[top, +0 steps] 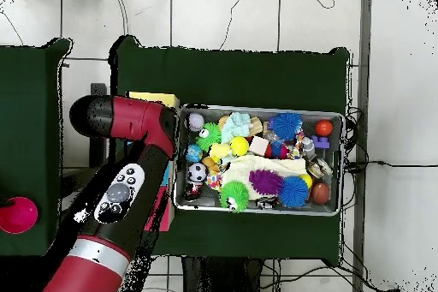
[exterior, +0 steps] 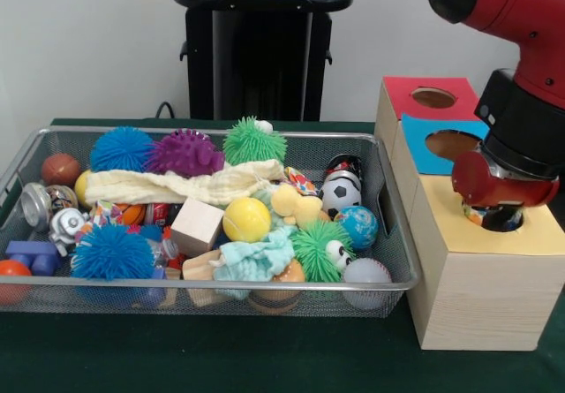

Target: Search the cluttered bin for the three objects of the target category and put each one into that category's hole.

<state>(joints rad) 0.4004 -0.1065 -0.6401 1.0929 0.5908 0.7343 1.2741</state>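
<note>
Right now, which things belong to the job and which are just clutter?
Job: bin; dotted fabric piece; likely second dotted piece; yellow box's hole; gripper over it.
Clutter: cream cloth; mint cloth; purple spiky ball; soccer ball; wooden cube; red-topped box; blue-topped box.

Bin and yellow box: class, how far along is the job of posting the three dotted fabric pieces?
Done: nothing confirmable; the box's inside is hidden. In hand: the gripper sits at the hole in the yellow top, so a drop looks under way. Left: at least one dotted piece lies in the bin, beside the soccer ball.
</note>
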